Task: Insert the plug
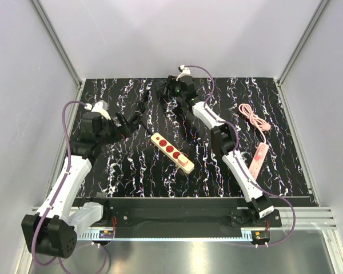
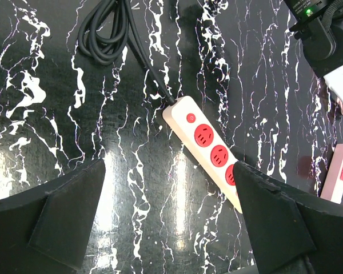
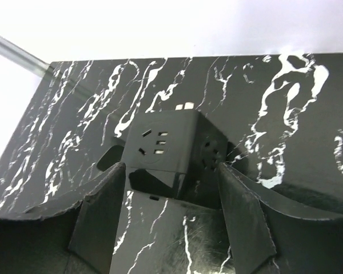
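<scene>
The plug (image 3: 160, 140) is a black boxy cube with socket slots on its faces and metal prongs at its far side. It rests on the marbled mat at the far centre. My right gripper (image 3: 171, 166) straddles it, one finger against each lower side, still closing on it. In the top view the right gripper (image 1: 180, 87) covers the plug. The cream power strip (image 1: 171, 152) with red sockets lies mid-mat, also below my left wrist as the strip (image 2: 208, 148). My left gripper (image 2: 168, 217) hovers wide open left of it, holding nothing.
A black cord (image 2: 106, 34) coils from the cream strip's far end toward the back. A pink cable (image 1: 254, 117) and a pink strip (image 1: 259, 160) lie at the right. Grey walls enclose the mat on three sides.
</scene>
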`<state>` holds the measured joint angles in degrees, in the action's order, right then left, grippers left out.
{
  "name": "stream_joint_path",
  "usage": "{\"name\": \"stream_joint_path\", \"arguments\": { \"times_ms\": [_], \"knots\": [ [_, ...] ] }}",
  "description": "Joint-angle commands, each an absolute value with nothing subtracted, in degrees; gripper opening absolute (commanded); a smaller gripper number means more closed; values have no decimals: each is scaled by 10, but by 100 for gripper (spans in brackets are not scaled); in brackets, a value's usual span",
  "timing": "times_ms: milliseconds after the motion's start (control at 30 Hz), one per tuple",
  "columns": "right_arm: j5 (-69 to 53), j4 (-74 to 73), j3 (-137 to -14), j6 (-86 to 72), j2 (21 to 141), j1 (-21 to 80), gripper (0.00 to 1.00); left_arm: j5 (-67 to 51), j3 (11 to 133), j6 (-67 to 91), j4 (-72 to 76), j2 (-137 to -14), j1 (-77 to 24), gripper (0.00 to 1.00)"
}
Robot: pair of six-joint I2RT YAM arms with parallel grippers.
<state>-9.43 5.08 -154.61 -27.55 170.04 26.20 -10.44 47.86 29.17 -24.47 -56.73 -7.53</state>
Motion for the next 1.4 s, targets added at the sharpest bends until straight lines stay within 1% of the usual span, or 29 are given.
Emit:
{"name": "stream_joint_path", "arguments": {
  "times_ms": [0, 100, 133, 200, 300, 500, 567, 667, 733, 767, 867, 900, 933, 967, 1000, 1033, 1067, 1100, 1133, 1233, 1267, 1333, 1367],
  "knots": [
    [-119, 60, -1587, -299, 1701, 264, 70, -99, 481, 283, -211, -564, -72, 99],
    [-155, 61, -1575, -308, 1697, 264, 66, -101, 479, 286, -207, -564, -72, 99],
    [-170, 61, -1575, -308, 1697, 264, 59, -104, 478, 284, -207, -564, -72, 99],
    [-172, 55, -1576, -309, 1696, 264, 52, -101, 476, 281, -207, -563, -72, 99],
    [-161, 33, -1577, -314, 1695, 263, 49, -98, 474, 281, -212, -555, -72, 99],
    [-185, 4, -1554, -323, 1678, 264, 43, -96, 471, 290, -214, -540, -72, 99],
    [-187, -35, -1549, -316, 1668, 265, 41, -94, 477, 293, -213, -544, -72, 99],
    [-191, -55, -1512, -294, 1638, 265, 39, -95, 489, 297, -213, -550, -72, 99],
    [-185, -72, -1461, -269, 1613, 264, 38, -91, 496, 298, -214, -555, -72, 99],
    [-185, -78, -1440, -259, 1583, 263, 38, -89, 504, 298, -214, -562, -72, 99],
    [-187, -110, -1322, -224, 1488, 263, 33, -78, 523, 294, -214, -583, -72, 99],
    [-185, -104, -1221, -217, 1456, 263, 33, -70, 527, 295, -214, -591, -72, 99],
    [-184, -49, -1161, -214, 1420, 263, 33, -68, 533, 296, -214, -599, -72, 99],
    [-179, -7, -1097, -213, 1342, 263, 35, -66, 547, 297, -214, -620, -72, 99],
    [-171, 54, -992, -209, 1307, 263, 38, -72, 555, 300, -214, -633, -72, 99],
    [-165, 108, -968, -203, 1283, 263, 45, -78, 564, 301, -214, -644, -72, 99],
    [-157, 95, -970, -193, 1268, 262, 47, -85, 579, 308, -213, -667, -72, 99],
    [-149, 70, -1023, -176, 1274, 261, 47, -93, 584, 311, -209, -675, -72, 99],
    [-152, 18, -1059, -174, 1303, 259, 47, -94, 588, 312, -203, -684, -72, 99],
    [-171, 4, -1154, -194, 1364, 255, 47, -67, 603, 311, -151, -721, -71, 99],
    [-170, 4, -1198, -208, 1381, 256, 50, -67, 644, 309, -148, -758, -68, 99],
    [-156, 3, -1249, -225, 1438, 254, 61, -76, 691, 301, -129, -802, -68, 96],
    [-156, 3, -1274, -232, 1456, 253, 62, -82, 720, 301, -113, -842, -68, 94]
  ]
}}
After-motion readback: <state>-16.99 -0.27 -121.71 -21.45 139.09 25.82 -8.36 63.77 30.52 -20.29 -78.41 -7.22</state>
